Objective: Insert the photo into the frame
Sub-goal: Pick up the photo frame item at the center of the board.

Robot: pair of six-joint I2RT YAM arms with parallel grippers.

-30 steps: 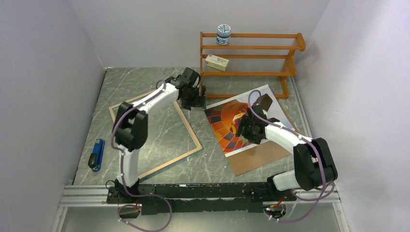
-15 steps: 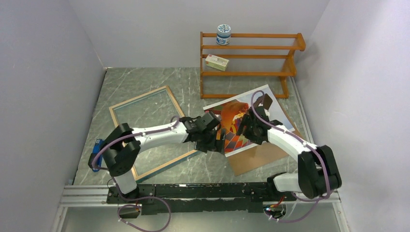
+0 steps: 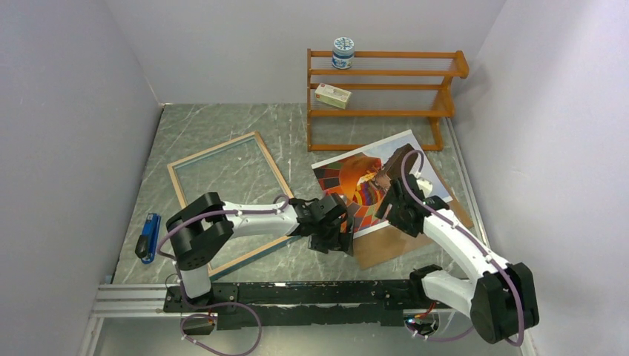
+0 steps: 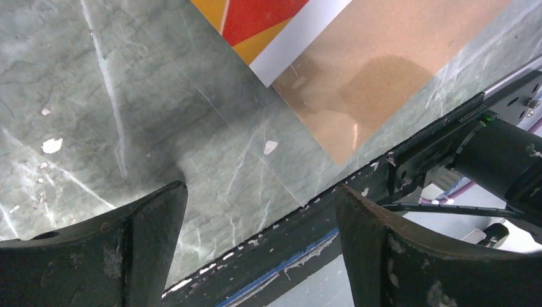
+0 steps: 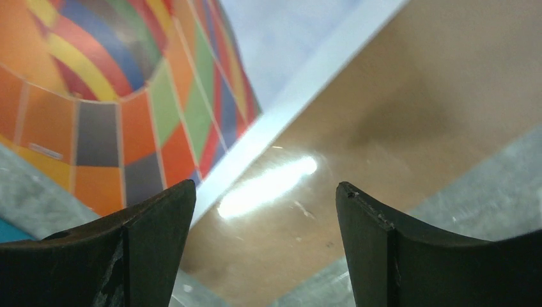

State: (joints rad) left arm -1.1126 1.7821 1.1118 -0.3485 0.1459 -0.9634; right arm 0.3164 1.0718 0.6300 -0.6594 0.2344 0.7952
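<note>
The photo [image 3: 356, 174], a hot-air balloon print with a white border, lies face up on a brown backing board [image 3: 393, 245] right of centre. The frame [image 3: 222, 146] lies flat on the left, its wood-coloured rim up. My left gripper [image 3: 335, 241] hovers open by the photo's near left corner; in the left wrist view the gripper [image 4: 262, 188] holds nothing, with the photo corner [image 4: 275, 25] and board [image 4: 371, 70] beyond. My right gripper [image 3: 392, 206] stands open over the photo's near edge; the right wrist view shows the gripper [image 5: 265, 185] empty above the photo [image 5: 128, 96] and board [image 5: 396, 115].
An orange-brown shelf rack [image 3: 386, 72] stands at the back right, holding a round tin [image 3: 343, 52] and a small box [image 3: 331, 95]. A blue stapler-like tool [image 3: 149, 237] lies near the left wall. The black base rail [image 3: 297, 293] runs along the near edge.
My left arm swung from beside the shelf rack across the frame to the photo's near left corner. The right gripper drew back toward the photo's near edge and opened wider.
</note>
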